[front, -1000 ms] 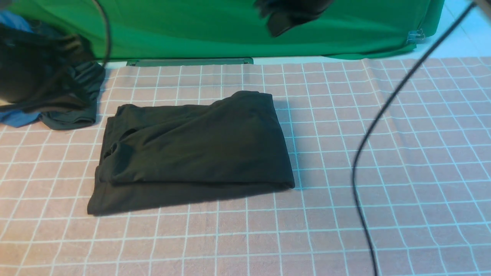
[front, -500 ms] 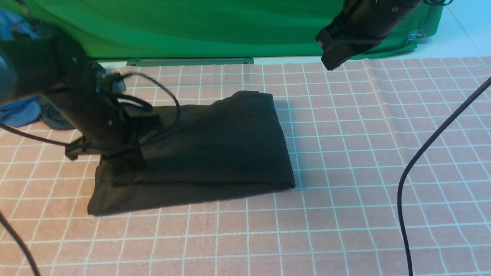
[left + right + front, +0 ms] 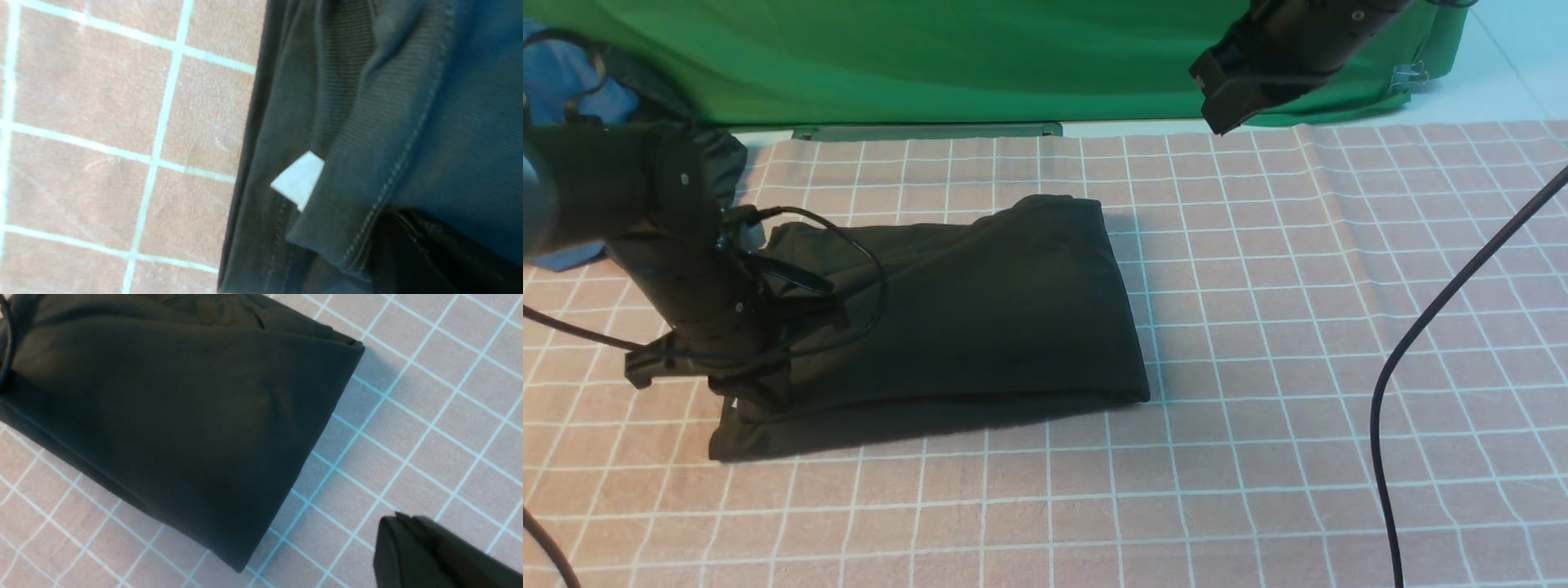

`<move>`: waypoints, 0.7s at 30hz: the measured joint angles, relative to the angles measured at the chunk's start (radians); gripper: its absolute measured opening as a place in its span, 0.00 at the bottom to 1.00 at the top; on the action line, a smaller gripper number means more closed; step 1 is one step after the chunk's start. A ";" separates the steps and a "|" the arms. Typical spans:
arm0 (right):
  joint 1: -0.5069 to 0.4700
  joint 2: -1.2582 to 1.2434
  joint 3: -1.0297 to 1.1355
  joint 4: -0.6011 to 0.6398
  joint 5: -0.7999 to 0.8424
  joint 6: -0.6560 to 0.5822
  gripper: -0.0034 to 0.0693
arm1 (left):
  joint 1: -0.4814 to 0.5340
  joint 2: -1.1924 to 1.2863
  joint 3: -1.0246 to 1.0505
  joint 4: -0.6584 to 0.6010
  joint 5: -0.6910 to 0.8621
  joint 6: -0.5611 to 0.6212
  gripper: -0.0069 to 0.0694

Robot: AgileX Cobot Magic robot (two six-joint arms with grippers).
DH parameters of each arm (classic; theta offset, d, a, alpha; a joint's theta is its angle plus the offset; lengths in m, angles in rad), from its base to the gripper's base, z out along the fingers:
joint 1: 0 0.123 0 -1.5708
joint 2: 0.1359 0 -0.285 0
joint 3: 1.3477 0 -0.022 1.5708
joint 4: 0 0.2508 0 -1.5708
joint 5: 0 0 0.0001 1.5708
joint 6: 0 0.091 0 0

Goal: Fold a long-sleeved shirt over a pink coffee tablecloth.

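The long-sleeved shirt lies folded into a black rectangle on the pink coffee tablecloth; no print shows. My left gripper is down on the shirt's left end, shut, its dark tips pressed into the fabric folds beside a small white label. I see no cloth caught between the jaws. My right gripper is shut and empty. It hangs high above the tablecloth, off the shirt's far right corner, and its arm shows at the back right.
A green cloth hangs along the back. A dark grey garment and a blue garment are piled at the far left, behind my left arm. A black cable dangles over the right side.
My left arm swung in from the far left and came down on the shirt's left end, then slid slightly nearer. The right arm moved rightward along the back. The shirt's top layer looks smoother.
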 joint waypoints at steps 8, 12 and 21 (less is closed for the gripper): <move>0.000 0.000 0.000 0.000 -0.002 -0.001 0.10 | 0.073 -0.083 -0.167 -0.008 -0.006 -0.064 0.11; 0.000 0.000 0.000 0.013 -0.002 -0.001 0.10 | 0.110 -0.052 -0.236 -0.049 -0.006 -0.059 0.11; 0.000 0.000 0.000 0.043 -0.002 -0.001 0.10 | 0.109 0.105 -0.255 -0.041 0.055 -0.024 0.30</move>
